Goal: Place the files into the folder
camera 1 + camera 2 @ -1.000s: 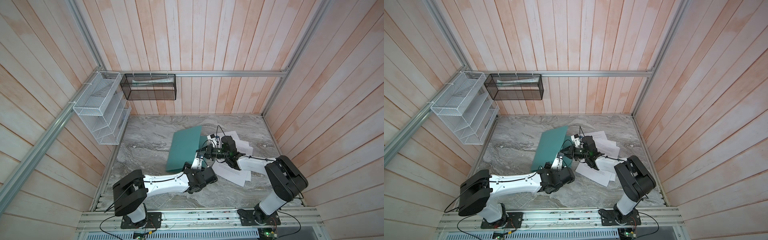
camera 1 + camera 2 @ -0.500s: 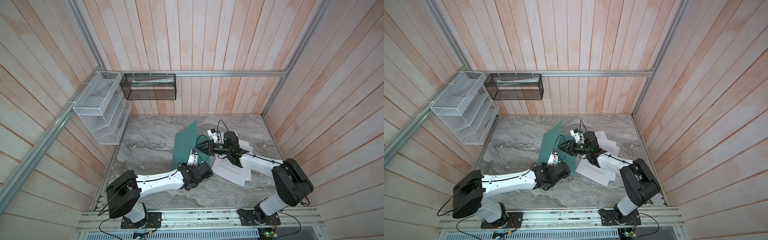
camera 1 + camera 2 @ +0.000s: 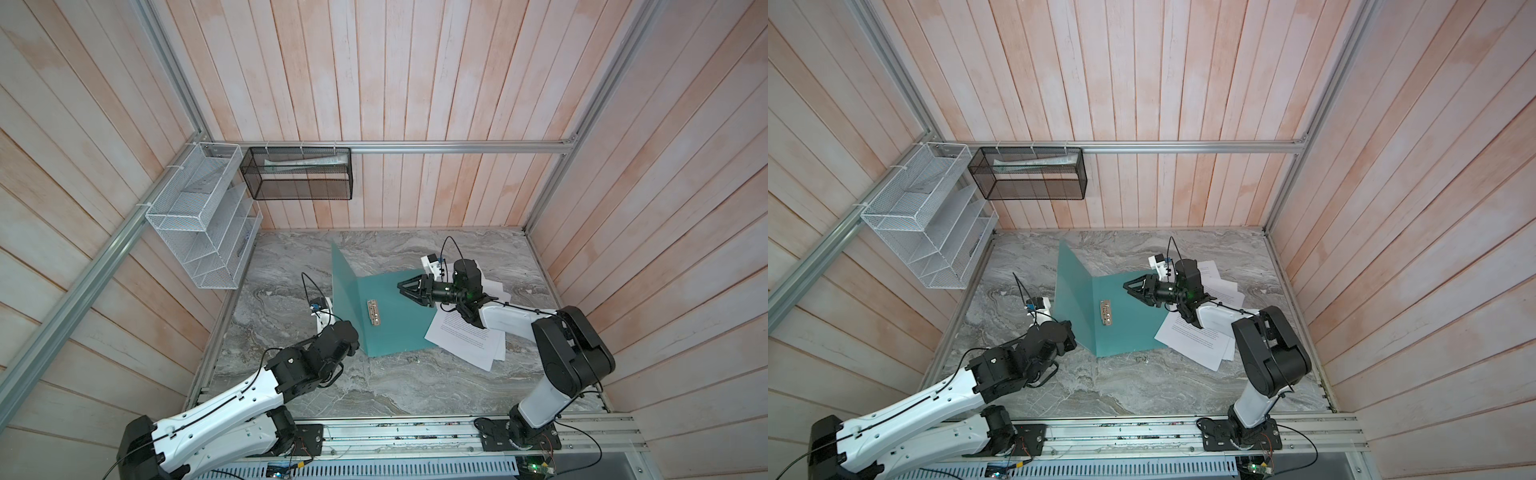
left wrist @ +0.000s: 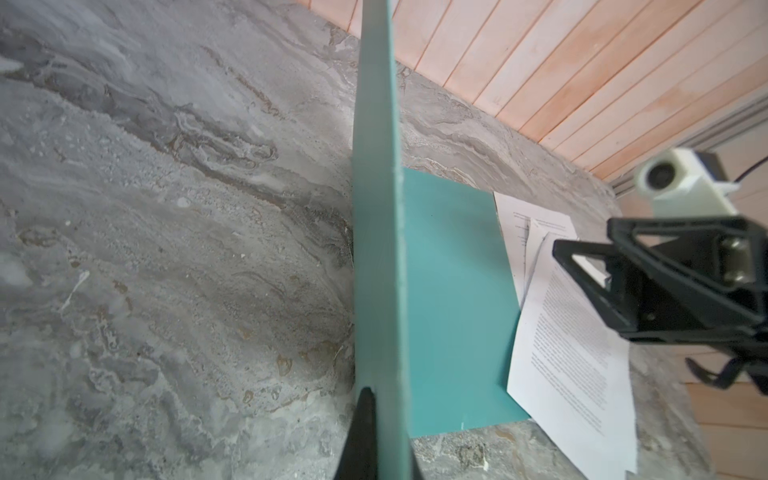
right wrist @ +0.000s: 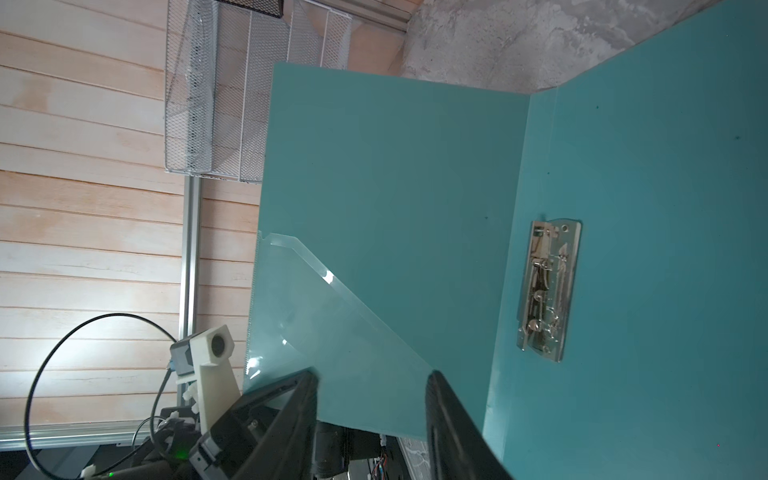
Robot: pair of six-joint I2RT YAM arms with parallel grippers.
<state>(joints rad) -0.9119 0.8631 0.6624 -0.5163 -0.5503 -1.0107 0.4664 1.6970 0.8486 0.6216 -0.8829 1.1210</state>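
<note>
Above the worktop [image 3: 374, 386], both top views: the folder [image 3: 399, 324] lies open near the middle. One half is flat with its metal clip [image 3: 373, 312] exposed, and its cover [image 3: 344, 291] stands upright on the left. The files [image 3: 461, 338] lie fanned on the worktop just right of the flat half, the nearest sheet touching its right edge. The right end effector [image 3: 402, 288] hovers over the flat half, jaws partly apart, carrying nothing.

Left wrist view: the left end effector [image 4: 382, 415] is pinched closed on the cover's edge, holding it vertical. I judge that this grip is about to let go. A cover tipping inward would block the loading area.

Right wrist view: the right end effector [image 5: 372, 384], empty, looks across the clip [image 5: 548, 291] and the cover's clear pocket [image 5: 328, 328]. The step in hand, as I read it, is opening the folder. After that I would swing right, press one finger onto the top sheet and drag it sideways over the flat half. I would stay low and clear of the clip so the paper does not snag.
</note>
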